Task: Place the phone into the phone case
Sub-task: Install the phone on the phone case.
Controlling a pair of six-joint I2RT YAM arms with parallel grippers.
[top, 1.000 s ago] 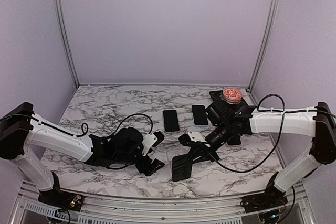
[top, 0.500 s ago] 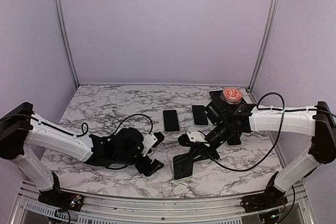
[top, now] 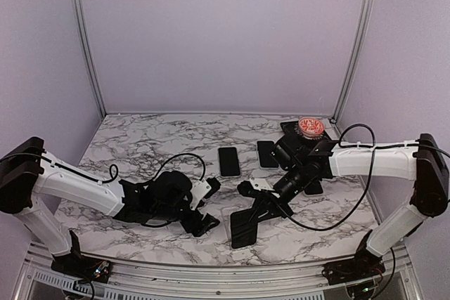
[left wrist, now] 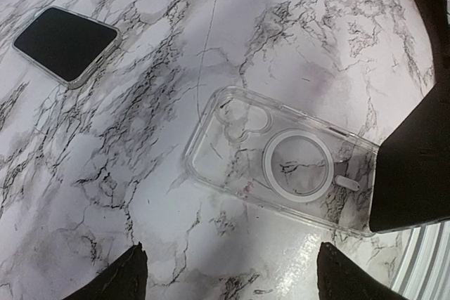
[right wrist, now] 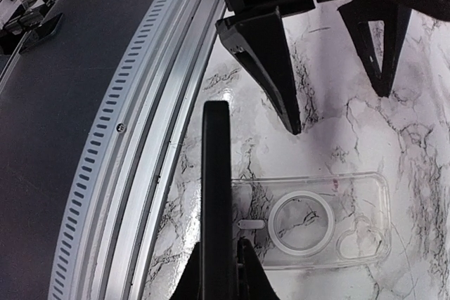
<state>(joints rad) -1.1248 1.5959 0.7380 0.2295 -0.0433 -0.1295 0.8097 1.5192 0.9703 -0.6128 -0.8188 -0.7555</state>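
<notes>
A clear phone case [left wrist: 281, 163] with a white ring lies flat on the marble table; it also shows in the right wrist view [right wrist: 316, 219]. My right gripper [right wrist: 219, 261] is shut on a black phone [right wrist: 216, 187], held on edge and tilted, its lower end over the case's near short end. In the top view the phone [top: 243, 224] hangs from the right gripper [top: 264, 205]. My left gripper [top: 209, 204] is open and empty just left of the case, with one finger [left wrist: 119, 280] on either side of bare table in front of the case.
Two other phones [top: 228, 161] [top: 267, 154] lie face up behind the case. A black stand with a red and white dish [top: 310, 128] is at the back right. The table's metal front rail [right wrist: 140, 138] runs close by the held phone.
My right gripper has moved slightly left with the black phone, bringing it closer to the case. The left arm has barely moved.
</notes>
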